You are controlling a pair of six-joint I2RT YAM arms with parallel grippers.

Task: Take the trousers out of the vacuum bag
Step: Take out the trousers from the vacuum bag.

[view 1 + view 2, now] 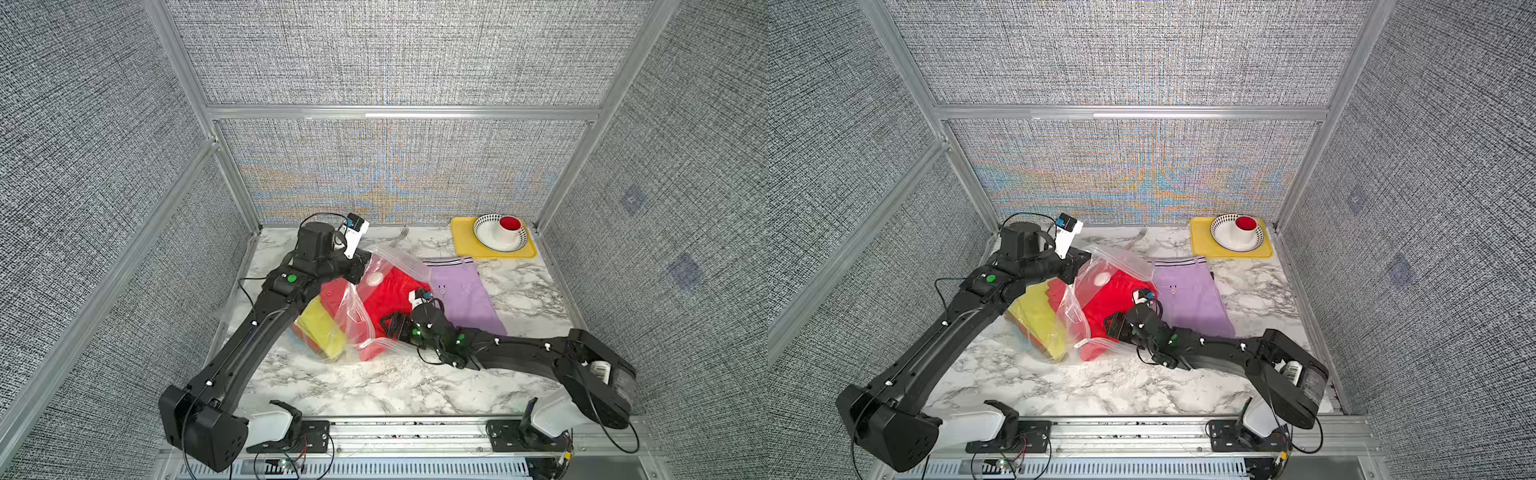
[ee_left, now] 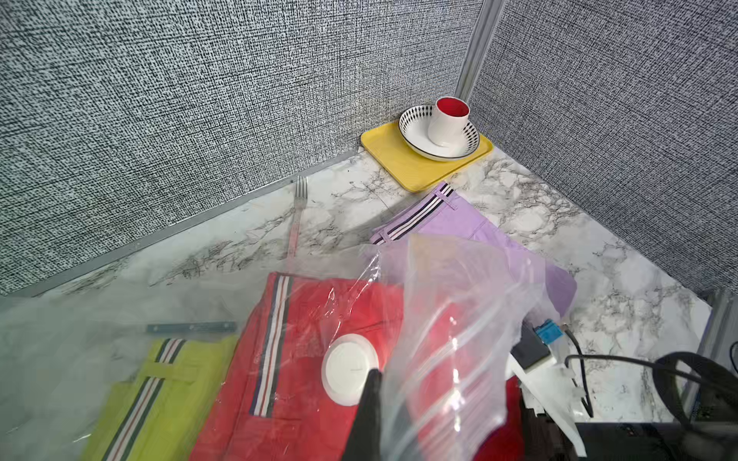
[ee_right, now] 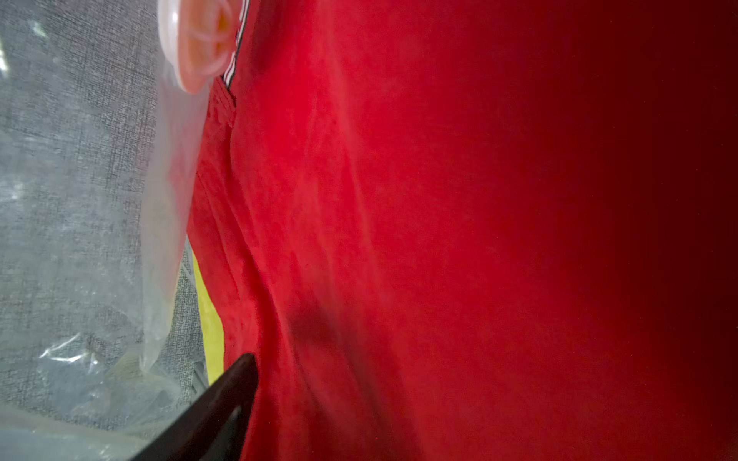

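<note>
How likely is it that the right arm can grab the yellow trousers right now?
Probably not directly. The yellow trousers lie deeper inside the vacuum bag, beyond the red trousers, which sit right in front of the right fingers. The red pair would likely have to come out first.

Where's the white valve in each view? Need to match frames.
Top view: valve left of centre, on the bag.
Top view: same spot.
Left wrist: bottom centre, large.
Right wrist: top left edge, cut off, looks pinkish.
Shared landmark: red trousers, right next to the valve in all four.
</note>
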